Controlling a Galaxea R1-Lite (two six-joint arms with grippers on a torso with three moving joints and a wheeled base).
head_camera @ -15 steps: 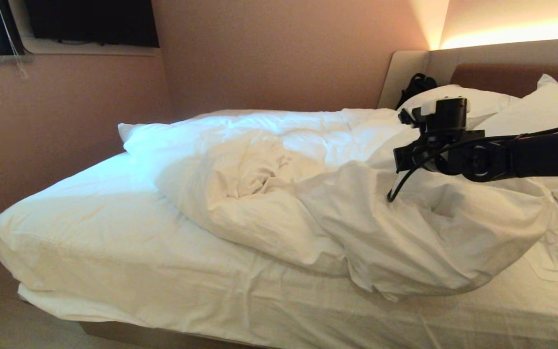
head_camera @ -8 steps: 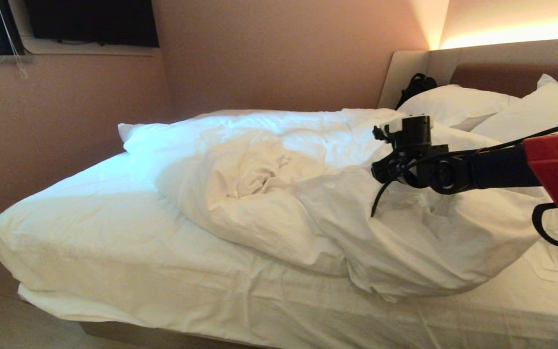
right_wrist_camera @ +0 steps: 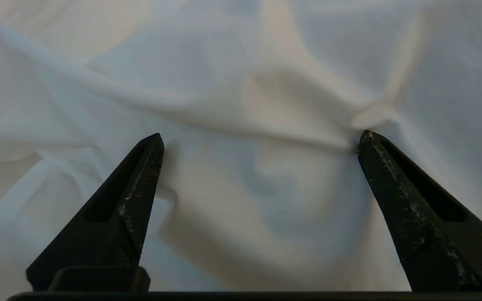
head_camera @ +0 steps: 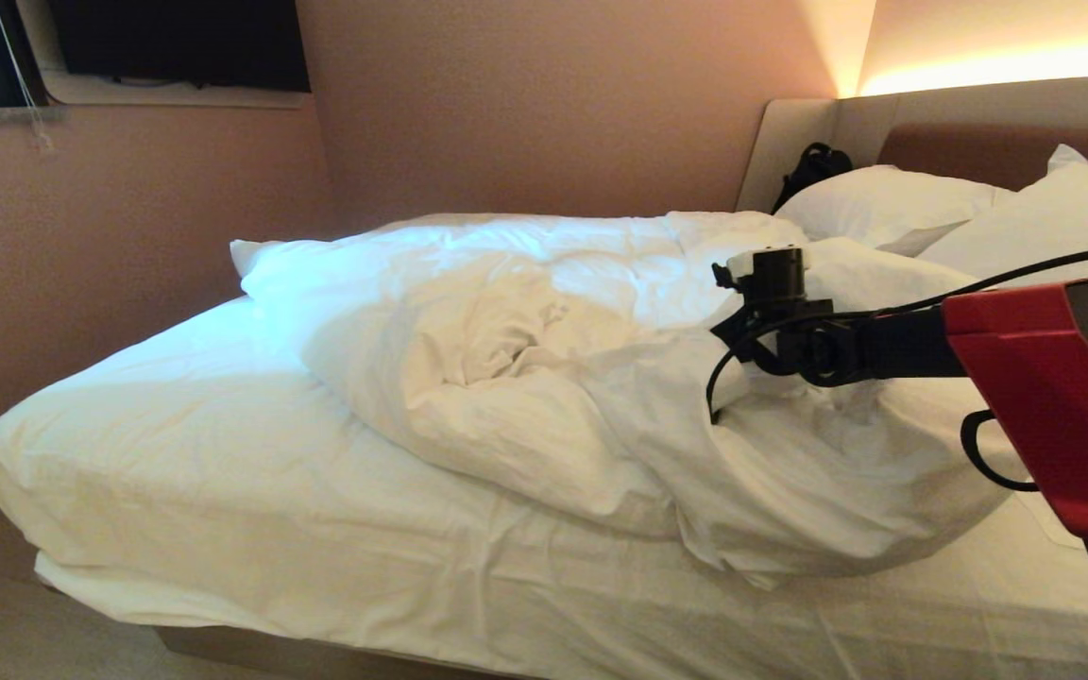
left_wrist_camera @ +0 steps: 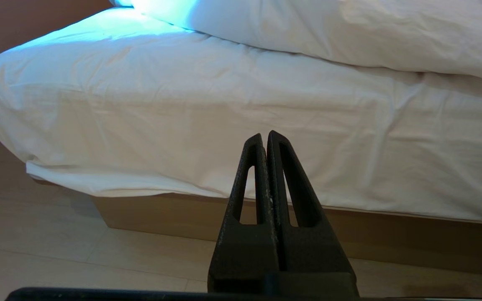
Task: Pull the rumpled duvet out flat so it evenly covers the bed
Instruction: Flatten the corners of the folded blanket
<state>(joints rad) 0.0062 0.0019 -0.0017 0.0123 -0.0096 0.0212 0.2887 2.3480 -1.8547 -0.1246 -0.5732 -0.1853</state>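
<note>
The duvet (head_camera: pixel 544 397) lies bunched in a puffy heap across the middle and right of the bed (head_camera: pixel 223 491), leaving the white sheet bare at the foot end. My right arm (head_camera: pixel 884 345) reaches in from the right over the heap. My right gripper (right_wrist_camera: pixel 261 134) is open wide, its fingertips (right_wrist_camera: pixel 153 144) close over a wrinkled fold of duvet (right_wrist_camera: pixel 241 83), with cloth bulging between them but not pinched. My left gripper (left_wrist_camera: pixel 265 136) is shut and empty, parked low beside the bed and facing the mattress side and tan base (left_wrist_camera: pixel 161 213).
Two white pillows (head_camera: pixel 884 203) (head_camera: pixel 1054 217) lean on the padded headboard (head_camera: pixel 997 142), with a black bag (head_camera: pixel 808 170) behind them. A pink wall runs along the bed's far side. Pale floor (left_wrist_camera: pixel 57 251) lies along the near side.
My right arm has come down and to the left, from level with the pillows to the top of the duvet heap. The duvet has sunk in a little under the right gripper, and the left arm has not moved.
</note>
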